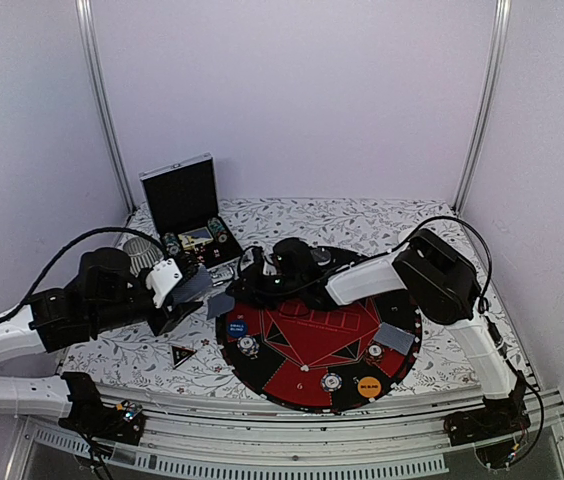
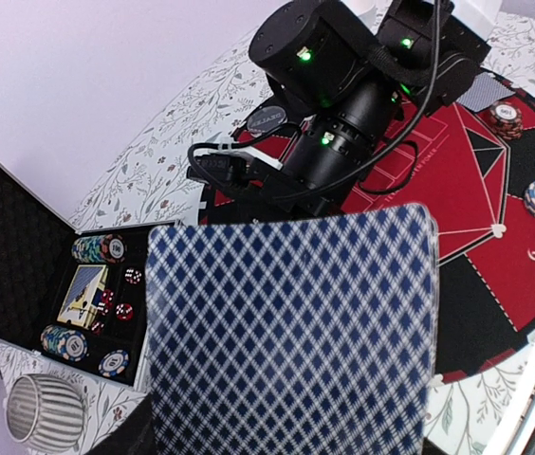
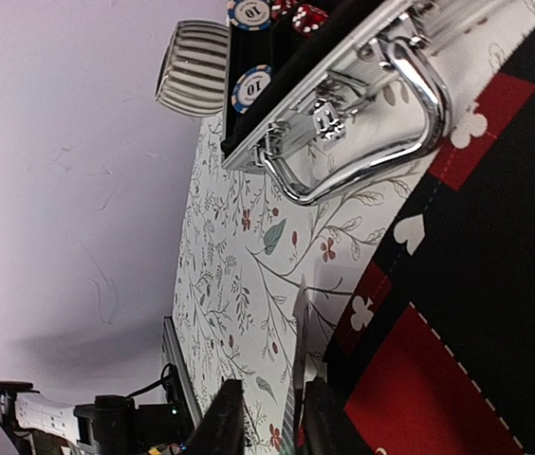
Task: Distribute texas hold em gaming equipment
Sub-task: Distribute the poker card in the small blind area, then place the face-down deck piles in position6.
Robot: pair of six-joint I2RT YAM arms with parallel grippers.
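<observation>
A stack of blue-diamond-backed playing cards (image 2: 291,332) fills the left wrist view, and my left gripper (image 1: 184,288) is shut on it beside the mat's left edge. My right gripper (image 3: 275,389) reaches across to the same edge. One card (image 3: 298,341) stands edge-on between its jaws against the right finger, with a gap to the left finger. On the round red-and-black mat (image 1: 312,345) lie a blue button (image 1: 238,326), an orange button (image 1: 368,386), three stacks of chips (image 1: 249,346) and a card (image 1: 394,337). A black triangular marker (image 1: 182,352) lies off the mat.
The open silver-edged case (image 1: 187,205) stands at the back left with chips (image 2: 78,346) and dice inside, its handle (image 3: 381,123) close to the mat. A ribbed silver cup (image 1: 142,255) sits left of it. The right arm (image 2: 343,104) lies across the mat's far side.
</observation>
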